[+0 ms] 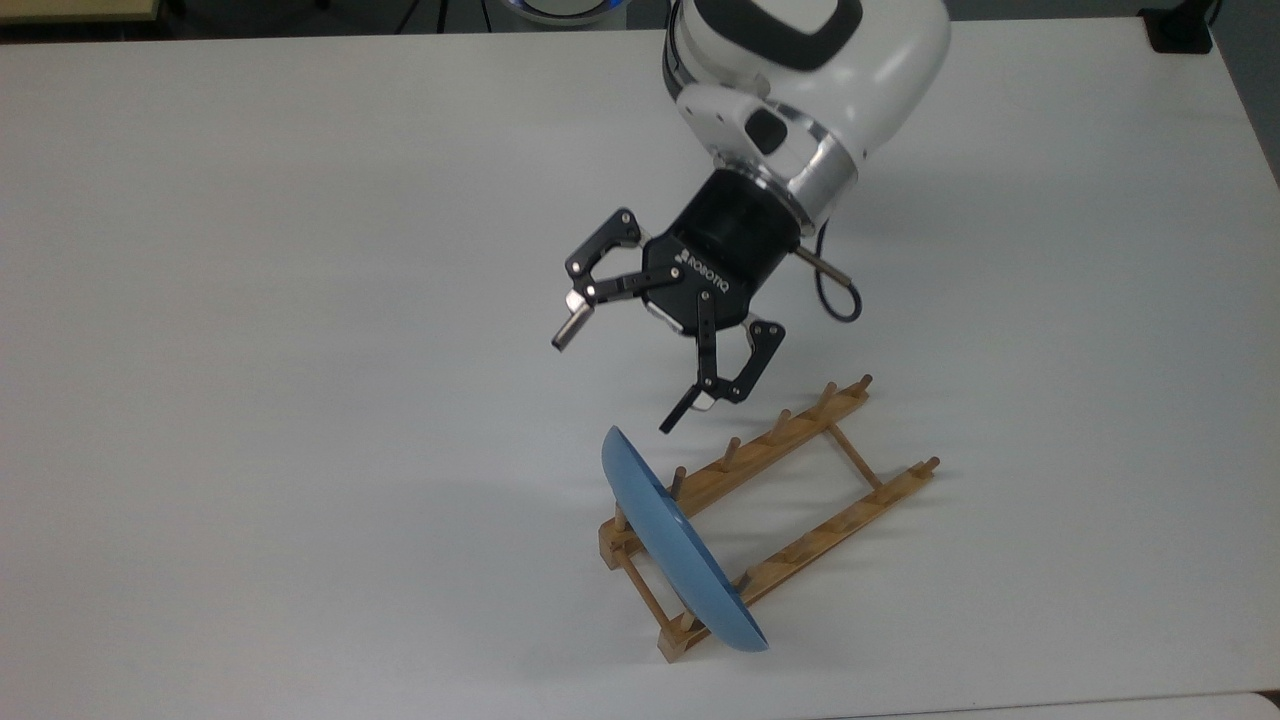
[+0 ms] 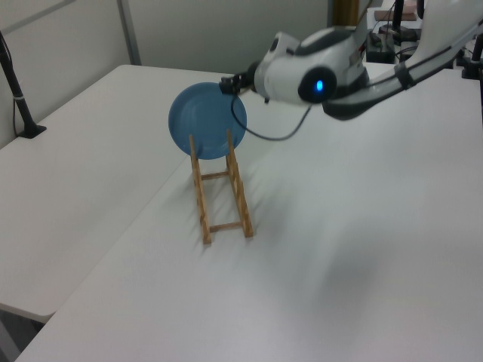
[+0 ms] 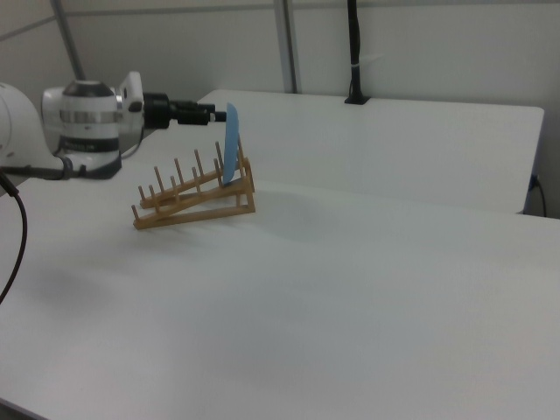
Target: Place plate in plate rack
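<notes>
Standing on edge in the plate rack (image 1: 790,500), the plate (image 1: 680,545) fills the slot at the rack's lower-left end in the top view, low and just right of centre in that frame. Its rim sits between the end pegs of both rails, and it leans a little (its top edge tips toward the lower left of the top view). In the left view the plate (image 2: 207,121) shows its round blue face in the upper middle of the frame, at the far end of the rack (image 2: 220,192), whose rails run down toward the frame's centre. In the right view the plate (image 3: 231,144) appears nearly edge-on in the upper left, upright at the right-hand end of the rack (image 3: 194,198).

Above the plate in the top view hangs the gripper (image 1: 613,381), its two fingers spread wide and holding nothing, clear of the plate's top edge. One fingertip (image 1: 566,333) points toward the frame's left, the other sits just above the plate. The white table (image 1: 300,350) lies bare around the rack
</notes>
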`<state>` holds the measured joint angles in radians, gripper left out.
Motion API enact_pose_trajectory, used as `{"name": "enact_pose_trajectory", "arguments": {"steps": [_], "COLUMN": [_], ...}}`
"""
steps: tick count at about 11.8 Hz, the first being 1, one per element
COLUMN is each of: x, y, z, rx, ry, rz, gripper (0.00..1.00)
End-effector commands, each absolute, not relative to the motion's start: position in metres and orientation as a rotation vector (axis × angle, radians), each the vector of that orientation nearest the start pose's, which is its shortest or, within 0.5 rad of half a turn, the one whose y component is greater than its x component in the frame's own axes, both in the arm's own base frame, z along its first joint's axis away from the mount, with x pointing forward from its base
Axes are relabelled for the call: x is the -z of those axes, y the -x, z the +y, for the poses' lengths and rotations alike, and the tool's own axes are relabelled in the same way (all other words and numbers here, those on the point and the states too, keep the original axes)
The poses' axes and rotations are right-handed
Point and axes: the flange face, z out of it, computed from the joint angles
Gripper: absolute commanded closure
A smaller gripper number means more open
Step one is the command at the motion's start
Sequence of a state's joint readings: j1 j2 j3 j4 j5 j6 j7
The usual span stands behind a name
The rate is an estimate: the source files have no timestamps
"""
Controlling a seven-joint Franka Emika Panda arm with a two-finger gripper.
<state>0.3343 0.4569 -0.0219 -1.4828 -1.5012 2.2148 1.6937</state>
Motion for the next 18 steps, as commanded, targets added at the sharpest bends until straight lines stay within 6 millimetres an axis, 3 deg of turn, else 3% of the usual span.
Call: {"name": "enact_pose_trajectory", "arguments": {"steps": [1, 3, 6, 9, 11, 13, 16, 18], "x": [-0.557, -0.599, -0.640, -0.671, -0.676, -0.679, -0.672, -0.661], "y": [-0.671, -0.647, -0.609, -0.558, -0.530, -0.519, -0.521, -0.531], "z": [0.185, 0.176, 0.142, 0.092, 0.047, 0.010, -0.022, -0.036], "rx": [1.762, 1.413, 0.940, 0.432, 0.190, 0.115, 0.116, 0.201], "ry": [2.841, 2.895, 2.954, 3.002, 3.033, 3.065, 3.111, 3.123], "rz": [0.999, 1.059, 1.147, 1.111, 0.912, 0.659, 0.307, 0.190], "gripper": [0.00, 0.00, 0.00, 0.00, 0.00, 0.00, 0.00, 0.00]}}
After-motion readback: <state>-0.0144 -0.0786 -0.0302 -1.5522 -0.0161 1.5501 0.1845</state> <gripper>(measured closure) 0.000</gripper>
